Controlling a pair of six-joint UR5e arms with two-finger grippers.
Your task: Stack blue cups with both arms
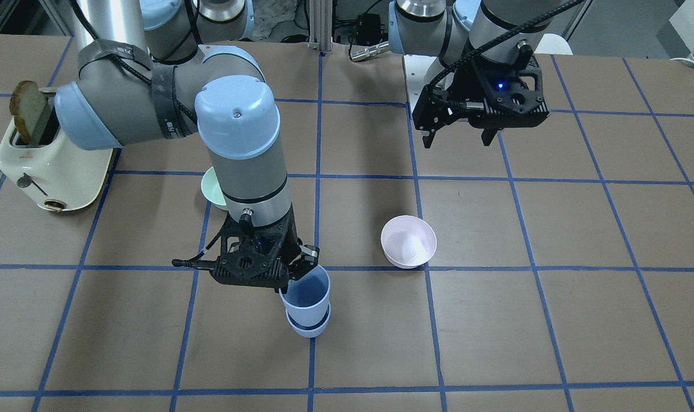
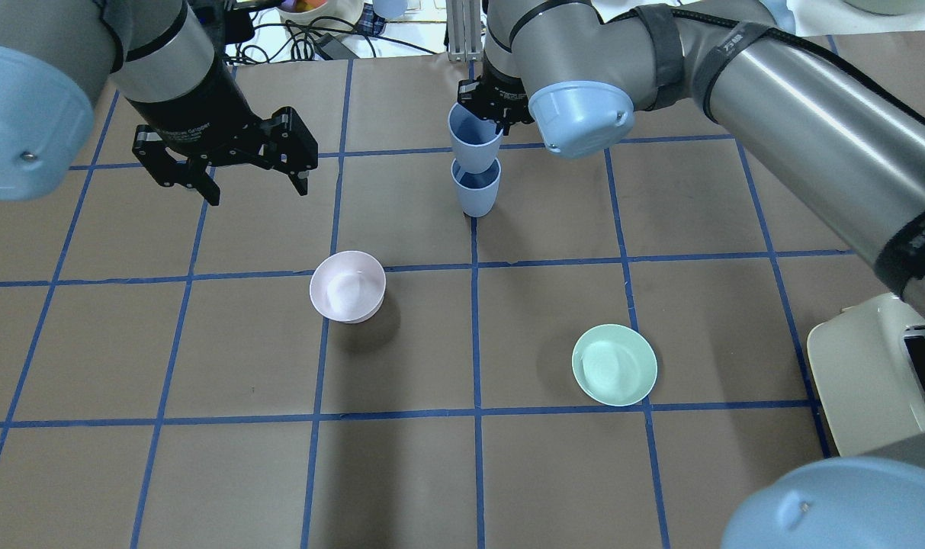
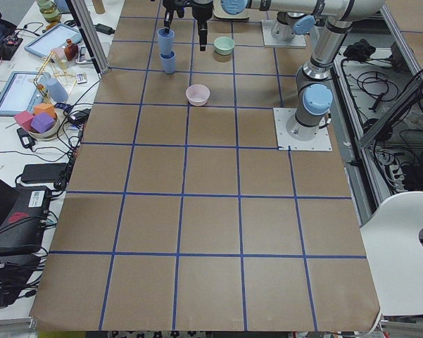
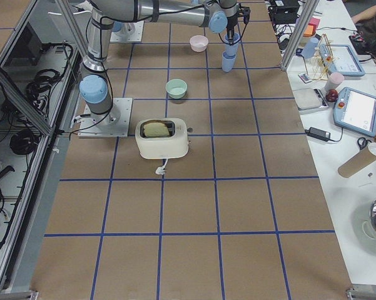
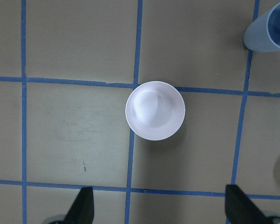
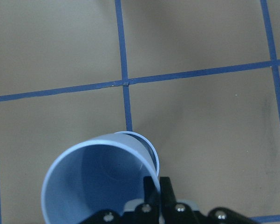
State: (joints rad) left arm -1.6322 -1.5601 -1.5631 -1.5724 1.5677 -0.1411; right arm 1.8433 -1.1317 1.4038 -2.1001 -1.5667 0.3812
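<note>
Two blue cups are at the far middle of the table. The lower cup [image 2: 476,191] [image 1: 308,327] stands on the table. The upper cup [image 2: 473,137] [image 1: 305,294] is upright with its base in the lower cup's mouth. My right gripper [image 2: 486,114] [image 1: 294,273] is shut on the upper cup's rim; in the right wrist view the upper cup [image 6: 98,186] covers most of the lower cup [image 6: 146,142]. My left gripper [image 2: 233,179] [image 1: 455,137] [image 5: 160,205] is open and empty, above the table, well to the left of the cups.
A pale pink bowl [image 2: 348,286] [image 5: 154,110] sits under the left gripper's side. A mint-green bowl [image 2: 615,364] sits at the right. A cream toaster [image 1: 49,166] with toast stands near the right arm's base.
</note>
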